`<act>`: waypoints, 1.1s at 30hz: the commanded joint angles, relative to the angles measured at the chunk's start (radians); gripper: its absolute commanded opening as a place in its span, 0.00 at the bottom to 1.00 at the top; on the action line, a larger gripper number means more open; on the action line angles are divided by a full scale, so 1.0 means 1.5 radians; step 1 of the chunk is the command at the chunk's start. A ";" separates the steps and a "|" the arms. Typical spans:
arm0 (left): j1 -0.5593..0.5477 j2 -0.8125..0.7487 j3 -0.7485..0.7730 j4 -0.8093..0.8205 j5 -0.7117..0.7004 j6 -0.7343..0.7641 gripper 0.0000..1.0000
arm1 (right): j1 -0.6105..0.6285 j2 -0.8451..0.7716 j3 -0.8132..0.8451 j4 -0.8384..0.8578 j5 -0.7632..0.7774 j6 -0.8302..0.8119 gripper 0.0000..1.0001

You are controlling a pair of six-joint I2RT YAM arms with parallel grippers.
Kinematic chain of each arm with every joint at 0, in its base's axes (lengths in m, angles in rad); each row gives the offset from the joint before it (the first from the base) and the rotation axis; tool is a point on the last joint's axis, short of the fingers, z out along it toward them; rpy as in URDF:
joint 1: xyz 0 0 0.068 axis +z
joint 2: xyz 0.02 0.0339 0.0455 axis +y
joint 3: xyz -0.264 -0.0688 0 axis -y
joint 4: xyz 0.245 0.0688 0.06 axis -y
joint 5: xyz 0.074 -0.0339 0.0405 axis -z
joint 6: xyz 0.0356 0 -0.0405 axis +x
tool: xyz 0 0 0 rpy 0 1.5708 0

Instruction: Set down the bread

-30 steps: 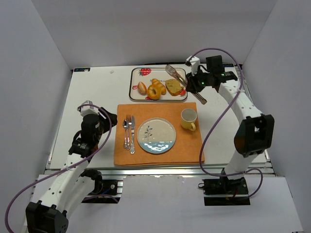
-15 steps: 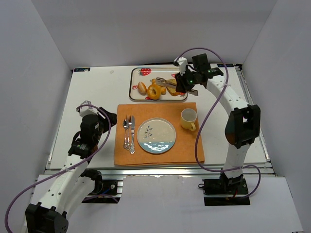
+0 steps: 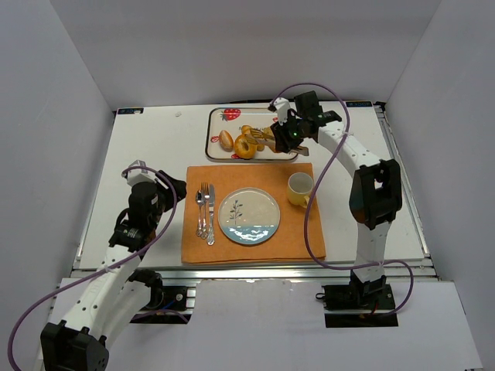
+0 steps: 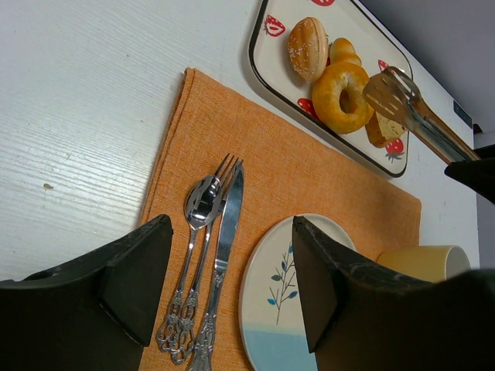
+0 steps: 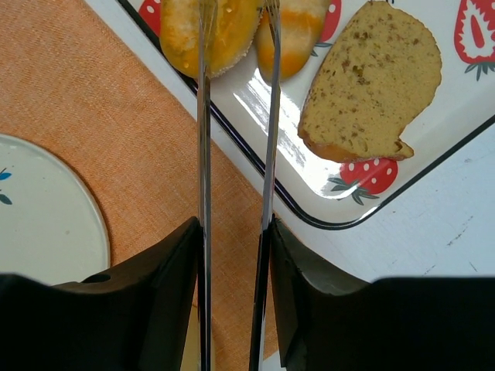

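Note:
A strawberry-print tray at the back holds a round bun, a bagel, a croissant and a slice of brown bread. My right gripper is shut on metal tongs. The tong arms reach over the tray's near rim, one over the bagel, one over the croissant; their tips are cut off. The slice lies right of them, untouched. My left gripper is open and empty above the left edge of the orange placemat.
On the placemat lie a white and blue plate, a spoon, fork and knife to its left, and a yellow mug to its right. The right arm's cable loops over the table's right side.
My right gripper has swung left with the tongs, from beside the tray's right end to over the tray, with the tong arms now above the bagel and croissant. The left arm has not moved.

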 commanded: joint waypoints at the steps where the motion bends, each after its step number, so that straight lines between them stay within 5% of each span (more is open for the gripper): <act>1: 0.004 -0.001 -0.006 0.016 -0.008 -0.004 0.73 | 0.006 -0.003 0.043 0.031 0.018 0.001 0.46; 24: 0.003 0.030 0.001 0.034 -0.008 0.001 0.73 | 0.014 0.026 0.019 0.037 0.037 0.061 0.48; 33: 0.003 0.031 0.004 0.031 -0.012 0.002 0.73 | 0.013 -0.005 0.007 0.030 0.007 0.071 0.15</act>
